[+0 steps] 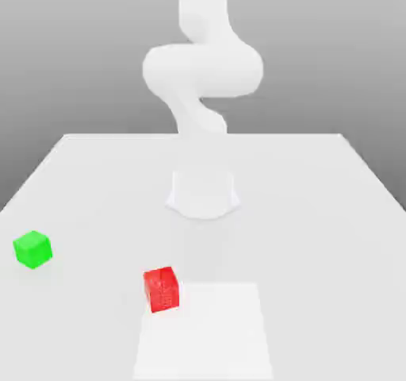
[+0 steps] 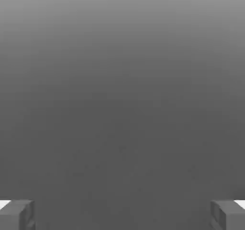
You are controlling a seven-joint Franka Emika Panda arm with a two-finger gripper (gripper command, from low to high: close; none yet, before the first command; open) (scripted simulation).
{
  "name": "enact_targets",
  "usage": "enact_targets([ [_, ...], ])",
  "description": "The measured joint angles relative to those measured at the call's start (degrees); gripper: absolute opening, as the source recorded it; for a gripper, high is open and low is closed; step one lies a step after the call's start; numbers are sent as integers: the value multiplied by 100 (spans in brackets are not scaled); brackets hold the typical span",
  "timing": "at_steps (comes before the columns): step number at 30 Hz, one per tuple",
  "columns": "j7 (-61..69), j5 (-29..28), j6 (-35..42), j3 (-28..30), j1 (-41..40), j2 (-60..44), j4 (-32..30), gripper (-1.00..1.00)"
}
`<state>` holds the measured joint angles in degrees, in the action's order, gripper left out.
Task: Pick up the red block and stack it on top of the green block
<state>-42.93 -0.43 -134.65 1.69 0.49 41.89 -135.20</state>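
The red block rests on the white table near its front, a little toward the exterior view's left of centre. The green block sits apart from it, farther toward the exterior view's left, near the table's edge. Both cubes stand alone with nothing touching them. In the hand view my gripper is open, its two grey fingertips far apart with nothing between them, and plain grey background lies beyond.
The white arm rises from its round base at the table's middle and bends upward past the top of the exterior view. A slightly brighter square patch marks the table's front, beside the red block.
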Motion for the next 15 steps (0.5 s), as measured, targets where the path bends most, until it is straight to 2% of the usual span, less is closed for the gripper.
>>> enact_targets([
  [15,2221,-214,-2096,1093,170,-2995,-2414,0],
])
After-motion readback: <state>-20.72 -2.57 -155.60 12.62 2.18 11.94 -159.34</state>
